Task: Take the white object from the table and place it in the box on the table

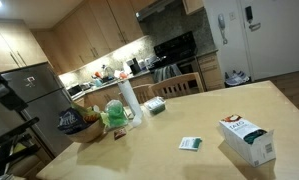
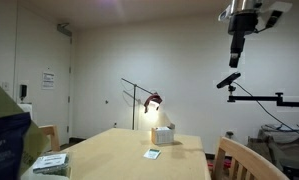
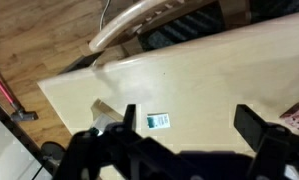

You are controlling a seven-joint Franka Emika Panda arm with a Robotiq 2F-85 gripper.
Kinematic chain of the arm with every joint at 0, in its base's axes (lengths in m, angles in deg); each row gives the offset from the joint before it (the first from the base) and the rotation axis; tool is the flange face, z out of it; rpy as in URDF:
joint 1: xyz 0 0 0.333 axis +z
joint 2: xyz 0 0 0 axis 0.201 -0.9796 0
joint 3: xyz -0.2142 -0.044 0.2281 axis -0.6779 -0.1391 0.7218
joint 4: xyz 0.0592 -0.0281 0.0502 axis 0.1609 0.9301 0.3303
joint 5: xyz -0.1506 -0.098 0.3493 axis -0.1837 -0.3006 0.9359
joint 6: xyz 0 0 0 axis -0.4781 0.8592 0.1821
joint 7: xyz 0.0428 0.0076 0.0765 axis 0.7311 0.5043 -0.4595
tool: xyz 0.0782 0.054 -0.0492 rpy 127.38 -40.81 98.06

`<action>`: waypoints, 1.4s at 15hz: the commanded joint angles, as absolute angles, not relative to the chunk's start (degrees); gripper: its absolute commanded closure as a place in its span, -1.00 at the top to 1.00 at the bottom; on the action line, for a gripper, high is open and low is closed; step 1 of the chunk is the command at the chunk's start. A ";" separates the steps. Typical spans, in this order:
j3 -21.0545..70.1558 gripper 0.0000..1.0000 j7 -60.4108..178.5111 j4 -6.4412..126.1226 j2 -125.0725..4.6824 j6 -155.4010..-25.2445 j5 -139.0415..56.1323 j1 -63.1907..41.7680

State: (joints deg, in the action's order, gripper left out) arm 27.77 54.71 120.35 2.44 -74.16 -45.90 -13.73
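Note:
The white object (image 1: 191, 143) is a small flat packet with a green patch, lying on the light wooden table (image 1: 179, 125); it also shows in an exterior view as a small packet (image 2: 152, 153). The box (image 1: 247, 138), a white carton with green print, lies a short way beside it; the same box (image 2: 164, 135) sits further back on the table. My gripper (image 2: 235, 60) hangs high above the table, open and empty. In the wrist view the packet (image 3: 158, 121) lies far below, just inside one finger (image 3: 128, 118); the gripper (image 3: 189, 125) is well apart from it.
A tall white roll (image 1: 129, 100), a green item (image 1: 116, 115), a wooden-coloured basket (image 1: 77, 122) and a flat grey-white block (image 1: 154, 104) stand at the table's far end. A wooden chair (image 1: 179, 85) stands there; another chair (image 2: 244, 160) is at the side.

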 commanded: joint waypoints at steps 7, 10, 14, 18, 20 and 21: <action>21.61 1.00 49.38 103.14 -15.38 -76.92 -45.57 -15.17; 21.96 1.00 49.75 104.87 -14.12 -77.94 -45.61 -15.76; 22.04 1.00 49.91 99.67 -20.93 -76.61 -45.77 -16.05; 24.87 1.00 55.36 99.46 -22.47 -78.74 -52.62 -17.77; 26.37 1.00 63.86 96.31 -25.93 -79.15 -55.77 -19.62; 26.61 1.00 65.87 94.02 -28.28 -78.15 -56.27 -19.89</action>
